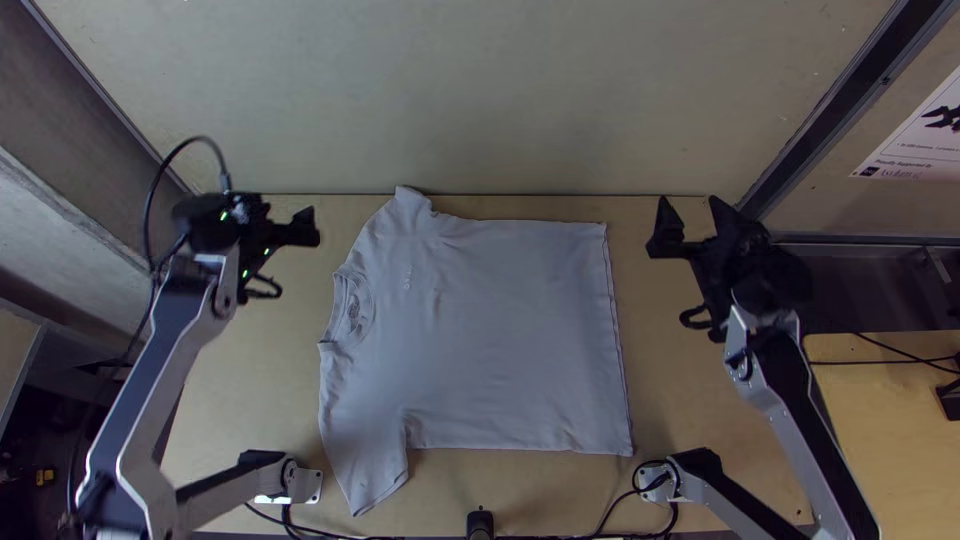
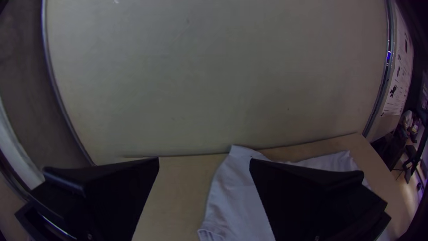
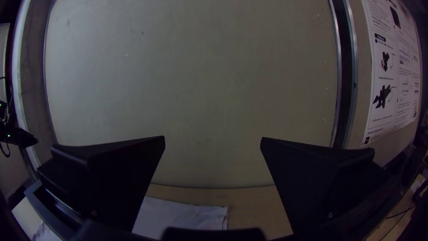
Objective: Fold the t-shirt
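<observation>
The light grey t-shirt (image 1: 500,330) lies spread on the table, its neckline toward the left arm and its hem toward the right arm. One sleeve points toward the near edge, the other toward the back. My left gripper (image 1: 312,228) is held left of the shirt, apart from it; in the left wrist view the gripper (image 2: 204,161) stands open, with the shirt (image 2: 238,196) beyond it. My right gripper (image 1: 688,208) is right of the hem, touching nothing; in the right wrist view the gripper (image 3: 213,138) is open, and part of the shirt (image 3: 178,216) lies below.
A pale wall panel (image 1: 480,90) rises behind the table (image 1: 240,400). Black cables (image 1: 350,537) run along the near edge around a dark post (image 1: 480,523). A printed sheet (image 1: 915,135) hangs at the right. Bare table lies on both sides of the shirt.
</observation>
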